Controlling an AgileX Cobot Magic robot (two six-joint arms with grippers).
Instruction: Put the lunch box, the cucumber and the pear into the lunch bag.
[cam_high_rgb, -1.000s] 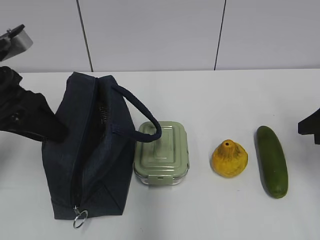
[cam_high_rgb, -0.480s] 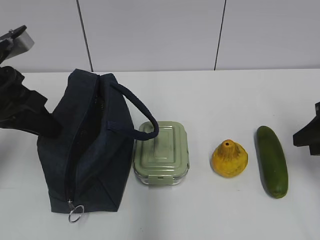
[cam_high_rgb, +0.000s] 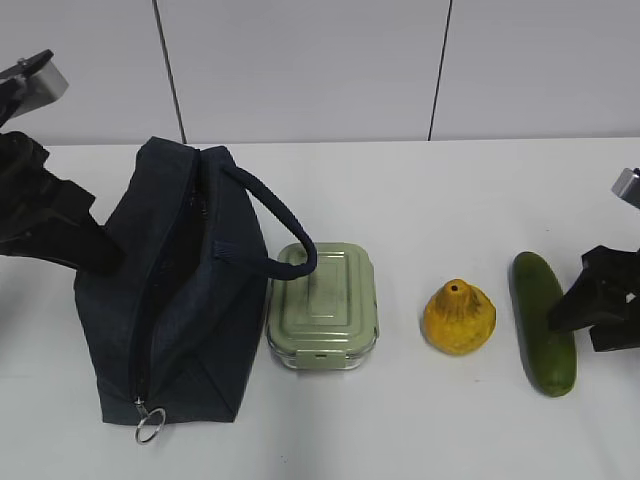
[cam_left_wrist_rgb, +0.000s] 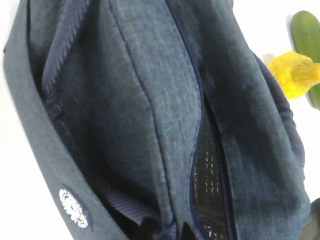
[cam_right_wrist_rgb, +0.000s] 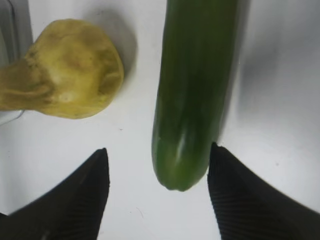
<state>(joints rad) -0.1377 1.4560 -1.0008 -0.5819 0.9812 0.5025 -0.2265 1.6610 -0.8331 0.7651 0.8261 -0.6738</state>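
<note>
Landmark: lunch box (cam_high_rgb: 323, 305), on the white table (cam_high_rgb: 420, 190).

Left gripper (cam_high_rgb: 95, 255): against the far-left side of the lunch bag (cam_high_rgb: 170, 295), well left of the box. The jaws are closed.

Lunch bag: just left of the box, touching or nearly so. Zipper parted along the top, mesh lining visible inside in the left wrist view. Ring pull (cam_high_rgb: 149, 427) hangs at the near end. One handle loop (cam_high_rgb: 275, 225) drapes over the box's far-left corner.

Pear (cam_high_rgb: 459, 316): right of the box, apart from it, stub end up.

Cucumber (cam_high_rgb: 543, 321): further right of the box, beyond the pear, lying front-to-back.

Right gripper (cam_right_wrist_rgb: 159, 182): farthest right of the box, jaws apart, fingers (cam_right_wrist_rgb: 82, 192) straddling the cucumber's end, not touching it.
</note>
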